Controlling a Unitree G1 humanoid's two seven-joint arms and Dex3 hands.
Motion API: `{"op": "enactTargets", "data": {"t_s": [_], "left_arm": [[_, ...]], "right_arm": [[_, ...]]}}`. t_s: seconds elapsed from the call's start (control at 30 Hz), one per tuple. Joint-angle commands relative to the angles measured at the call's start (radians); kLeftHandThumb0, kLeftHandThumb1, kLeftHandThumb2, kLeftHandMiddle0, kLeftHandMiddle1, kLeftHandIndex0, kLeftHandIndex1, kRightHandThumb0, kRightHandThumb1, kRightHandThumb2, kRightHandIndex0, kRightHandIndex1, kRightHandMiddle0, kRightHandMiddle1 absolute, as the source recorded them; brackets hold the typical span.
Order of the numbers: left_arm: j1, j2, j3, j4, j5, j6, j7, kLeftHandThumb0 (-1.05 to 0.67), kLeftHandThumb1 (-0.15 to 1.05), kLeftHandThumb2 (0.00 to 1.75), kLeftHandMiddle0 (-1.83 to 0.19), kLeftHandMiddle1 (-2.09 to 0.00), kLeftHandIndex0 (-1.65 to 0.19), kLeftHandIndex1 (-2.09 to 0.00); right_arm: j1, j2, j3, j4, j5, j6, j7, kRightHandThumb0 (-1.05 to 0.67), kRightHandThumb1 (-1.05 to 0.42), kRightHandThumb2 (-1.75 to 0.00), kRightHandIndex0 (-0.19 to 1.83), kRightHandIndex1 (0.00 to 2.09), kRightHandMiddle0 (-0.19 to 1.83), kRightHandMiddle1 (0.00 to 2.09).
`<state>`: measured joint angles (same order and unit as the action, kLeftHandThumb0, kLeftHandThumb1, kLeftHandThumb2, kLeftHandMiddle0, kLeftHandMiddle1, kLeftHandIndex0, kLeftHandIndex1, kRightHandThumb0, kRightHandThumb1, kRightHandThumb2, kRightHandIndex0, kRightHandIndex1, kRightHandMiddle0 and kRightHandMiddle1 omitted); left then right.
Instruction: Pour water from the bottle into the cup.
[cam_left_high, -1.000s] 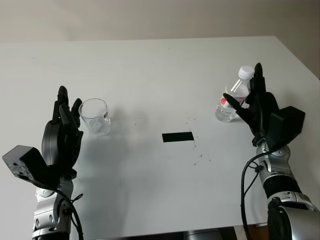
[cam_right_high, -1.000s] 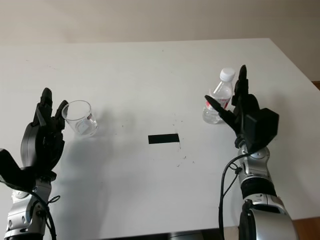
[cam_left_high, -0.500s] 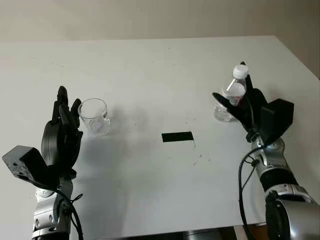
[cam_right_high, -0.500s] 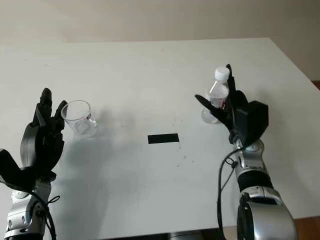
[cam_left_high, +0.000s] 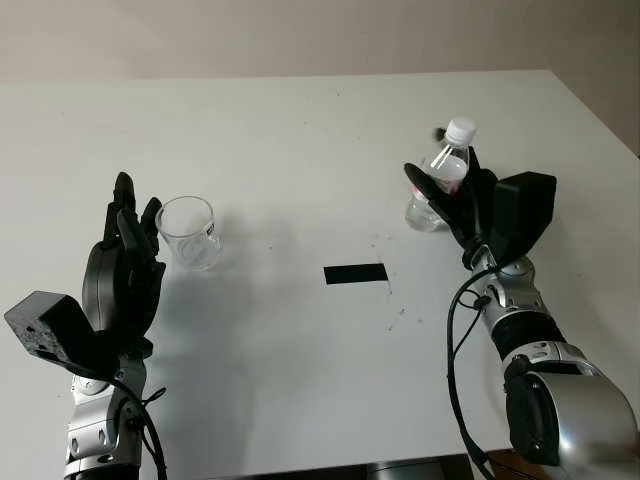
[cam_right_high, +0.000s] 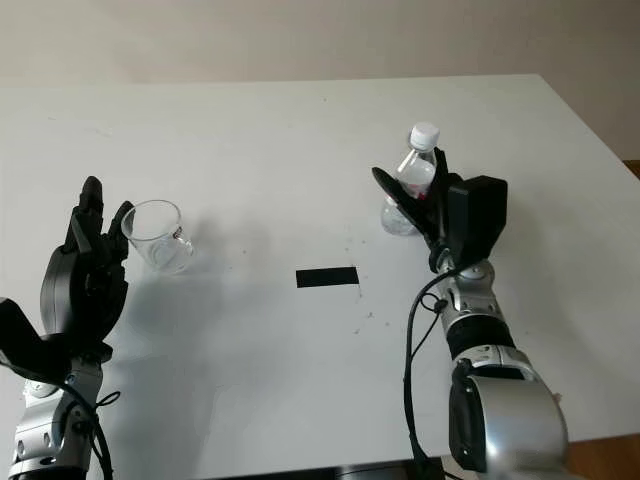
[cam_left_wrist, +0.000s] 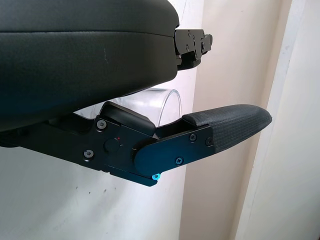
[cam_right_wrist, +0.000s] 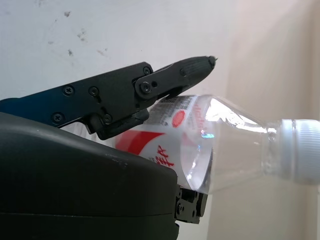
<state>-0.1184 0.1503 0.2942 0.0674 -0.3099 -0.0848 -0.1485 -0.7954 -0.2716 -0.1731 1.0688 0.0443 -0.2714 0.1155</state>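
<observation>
One robot hand (cam_left_high: 455, 200) closing around bottle (cam_left_high: 440, 182), capped

White table (cam_left_high: 300, 130) spans most of the head views; far edge runs across the top, right edge slants down at the right. Beige wall (cam_left_high: 300, 35) behind the far edge. Black rectangular tape strip (cam_left_high: 355, 273) lies flat near table centre, long side across. Small dark specks (cam_left_high: 398, 318) scattered on the surface just right of the tape. Faint soft shadows on the tabletop at left.

Bottle (cam_right_wrist: 200, 145) label — red print, unreadable.
</observation>
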Motion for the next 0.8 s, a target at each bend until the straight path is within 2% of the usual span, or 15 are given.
{"op": "enactTargets", "data": {"t_s": [0.0, 0.03, 0.13, 0.17, 0.27, 0.33, 0.4, 0.57, 0.77], "left_arm": [[0.009, -0.005, 0.000, -0.010, 0.002, -0.014, -0.001, -0.90, 1.05, 0.74, 0.19, -0.40, 0.08, 0.00], [0.008, -0.006, 0.001, -0.009, 0.000, -0.015, -0.002, -0.89, 1.05, 0.74, 0.19, -0.38, 0.09, 0.00], [0.006, -0.007, 0.001, -0.004, -0.002, -0.018, -0.003, -0.89, 1.05, 0.74, 0.19, -0.37, 0.09, 0.00], [0.005, -0.006, 0.001, -0.002, -0.002, -0.019, -0.004, -0.90, 1.05, 0.74, 0.19, -0.37, 0.09, 0.00], [0.004, -0.006, 0.000, -0.011, -0.003, -0.009, -0.001, -0.89, 1.05, 0.74, 0.19, -0.36, 0.10, 0.00], [0.003, -0.006, -0.001, -0.011, 0.000, -0.009, 0.002, -0.89, 1.05, 0.74, 0.19, -0.35, 0.10, 0.00], [0.001, -0.006, 0.000, -0.008, 0.001, -0.010, 0.004, -0.89, 1.05, 0.75, 0.19, -0.37, 0.10, 0.00], [-0.003, -0.006, -0.002, -0.002, 0.001, -0.010, 0.005, -0.90, 1.05, 0.74, 0.19, -0.36, 0.10, 0.00], [-0.006, -0.009, -0.008, -0.005, 0.003, -0.006, 0.009, -0.89, 1.05, 0.75, 0.19, -0.39, 0.09, 0.00]], "right_arm": [[-0.018, -0.025, 0.025, 0.018, -0.031, 0.013, -0.004, -0.40, -0.97, -0.06, 0.40, 2.08, 0.12, 2.08], [-0.018, -0.033, 0.037, 0.022, -0.047, 0.015, -0.004, -0.40, -0.98, -0.06, 0.59, 2.09, 0.22, 2.09], [-0.015, -0.042, 0.040, 0.023, -0.050, 0.018, 0.022, -0.37, -1.03, -0.07, 0.91, 2.09, 0.42, 2.09], [-0.013, -0.043, 0.039, 0.023, -0.046, 0.016, 0.032, -0.35, -1.04, -0.10, 1.07, 2.09, 0.54, 2.09], [-0.009, -0.045, 0.047, 0.023, -0.057, 0.004, 0.036, -0.31, -1.05, -0.19, 1.31, 2.09, 0.94, 2.09], [-0.007, -0.048, 0.061, 0.019, -0.074, 0.000, 0.029, -0.28, -1.05, -0.23, 1.35, 2.09, 1.04, 2.09], [-0.007, -0.051, 0.073, 0.020, -0.091, -0.007, 0.020, -0.26, -1.05, -0.25, 1.33, 2.09, 1.07, 2.09], [-0.015, -0.046, 0.082, 0.032, -0.108, -0.020, -0.010, -0.23, -1.05, -0.27, 1.10, 2.09, 0.94, 2.09], [-0.075, -0.033, 0.113, 0.067, -0.146, -0.048, -0.039, -0.22, -1.05, -0.26, 1.07, 2.09, 0.91, 2.09]]}}
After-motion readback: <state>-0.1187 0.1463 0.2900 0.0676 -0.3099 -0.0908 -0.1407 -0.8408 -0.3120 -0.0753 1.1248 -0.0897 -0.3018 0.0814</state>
